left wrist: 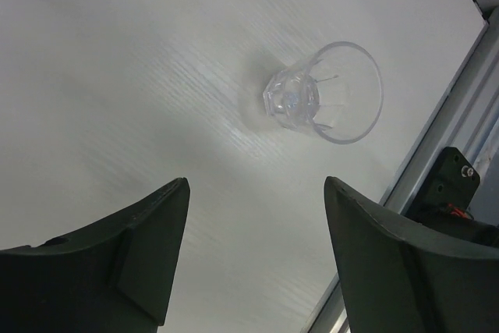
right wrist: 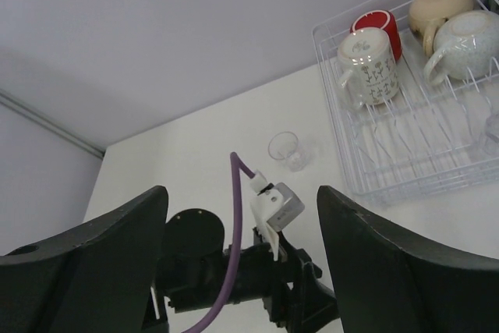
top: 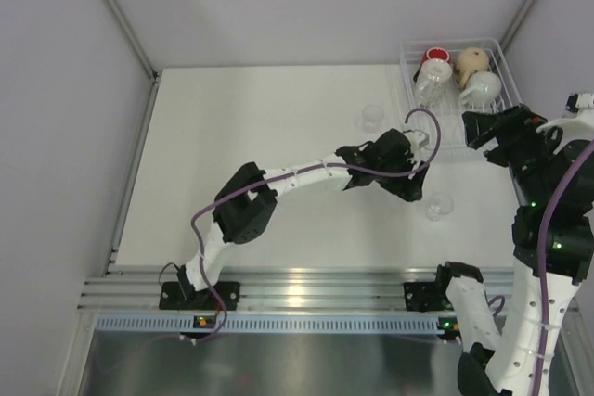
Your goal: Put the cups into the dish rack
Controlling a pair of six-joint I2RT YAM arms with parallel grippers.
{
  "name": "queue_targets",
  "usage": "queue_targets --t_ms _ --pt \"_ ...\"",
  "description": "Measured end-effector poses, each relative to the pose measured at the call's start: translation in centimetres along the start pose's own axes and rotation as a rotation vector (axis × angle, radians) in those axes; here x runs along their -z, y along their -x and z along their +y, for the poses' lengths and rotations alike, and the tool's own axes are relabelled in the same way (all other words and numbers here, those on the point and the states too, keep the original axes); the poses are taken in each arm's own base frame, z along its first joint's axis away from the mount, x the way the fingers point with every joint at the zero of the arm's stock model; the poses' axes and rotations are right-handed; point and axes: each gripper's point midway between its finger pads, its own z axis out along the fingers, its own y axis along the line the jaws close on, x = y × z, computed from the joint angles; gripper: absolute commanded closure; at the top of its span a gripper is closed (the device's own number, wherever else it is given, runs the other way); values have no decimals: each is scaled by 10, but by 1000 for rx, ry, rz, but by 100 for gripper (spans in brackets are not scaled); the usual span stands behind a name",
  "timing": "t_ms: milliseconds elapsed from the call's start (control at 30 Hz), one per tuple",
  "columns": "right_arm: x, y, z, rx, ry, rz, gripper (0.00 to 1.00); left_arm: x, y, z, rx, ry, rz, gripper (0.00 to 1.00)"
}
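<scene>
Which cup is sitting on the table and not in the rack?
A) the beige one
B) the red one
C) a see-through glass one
C: the clear glass tumbler sits on the table ahead of the left gripper, while the red cup and beige mug sit in the dish rack.

The white wire dish rack (right wrist: 405, 157) sits at the table's far right corner. A red cup (right wrist: 377, 26), a beige mug (right wrist: 439, 1), a pale mug (right wrist: 470, 35) and a patterned mug (right wrist: 368, 66) are clustered at its far end. One clear tumbler (right wrist: 284, 148) stands on the table just left of the rack, and a second clear tumbler (left wrist: 327, 93) rests nearer the arms.
</scene>
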Motion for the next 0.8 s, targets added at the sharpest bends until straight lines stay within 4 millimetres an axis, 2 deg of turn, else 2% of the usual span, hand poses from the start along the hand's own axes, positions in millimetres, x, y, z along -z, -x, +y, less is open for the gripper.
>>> queue_targets --t_ms 100,400,600,800 --pt "4 4 4 2 9 -17 23 -12 -7 -6 12 -25 22 25" --pt "5 3 4 1 10 -17 22 -29 12 -22 33 -96 -16 25" --pt "6 4 4 2 11 -18 22 -46 -1 -19 48 -99 9 26" --pt "10 6 5 7 9 -36 22 -62 -13 -14 66 -103 29 32"
